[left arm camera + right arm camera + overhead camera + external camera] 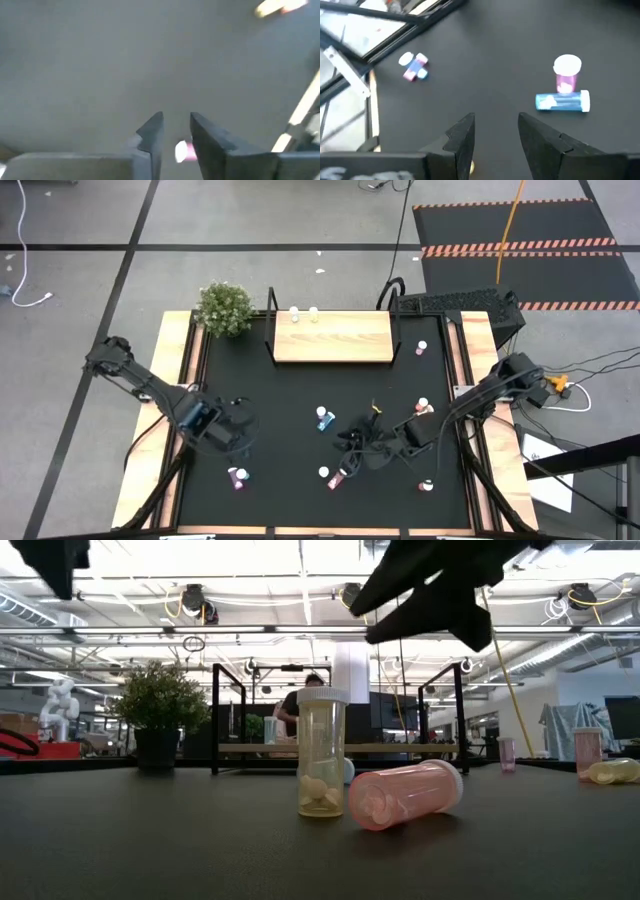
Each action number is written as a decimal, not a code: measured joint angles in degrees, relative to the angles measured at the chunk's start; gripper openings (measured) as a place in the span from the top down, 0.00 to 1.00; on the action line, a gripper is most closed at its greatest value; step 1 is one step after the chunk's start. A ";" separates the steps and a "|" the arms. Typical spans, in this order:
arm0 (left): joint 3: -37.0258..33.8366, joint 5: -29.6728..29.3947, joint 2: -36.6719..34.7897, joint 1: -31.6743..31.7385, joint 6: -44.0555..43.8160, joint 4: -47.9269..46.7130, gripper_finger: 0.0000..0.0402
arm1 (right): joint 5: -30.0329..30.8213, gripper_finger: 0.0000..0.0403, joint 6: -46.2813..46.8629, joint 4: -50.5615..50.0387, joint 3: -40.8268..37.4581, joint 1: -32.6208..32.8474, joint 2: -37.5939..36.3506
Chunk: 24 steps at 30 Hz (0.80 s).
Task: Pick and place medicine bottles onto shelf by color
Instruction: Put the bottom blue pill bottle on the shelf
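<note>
**Sorting tiny pill bottles, most still off the shelf**

Looking down from above, the shelf (333, 340) sits at the table's far side with two white-capped bottles (304, 314) on its back edge. Everything else is scattered in front of it: a blue bottle (324, 418) out in front of the shelf's middle, a pink one (238, 478) way out toward the near-left corner, another pink (421, 349) just off the shelf's right end, and a few more further out on that side.

Left gripper (238, 432) hovers well in front of the shelf's left end, above that near-left pink bottle, fingers parted a bit with nothing between them. Right gripper (358, 450) hangs in front of the shelf's right half, fingers spread, empty too.

Handling guess: these look like light, stiff, see-through plastic with a few pills inside. Smooth and round, so lying ones like the pink bottle (406, 796) will probably roll. The yellow one (322, 752) stands upright beside it. I'd pinch across the body just under the cap.
</note>
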 joint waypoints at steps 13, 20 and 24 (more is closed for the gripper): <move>-7.56 6.95 0.11 -5.23 -0.89 13.39 0.50 | 4.26 0.64 12.72 -2.83 0.04 4.14 -0.06; -13.19 2.51 2.38 -11.89 -2.75 17.87 0.50 | 4.05 0.64 11.71 -5.85 0.04 3.58 -0.06; -15.67 1.82 2.45 -14.44 -2.21 21.56 0.49 | 2.47 0.64 8.74 -5.17 0.04 3.58 -0.06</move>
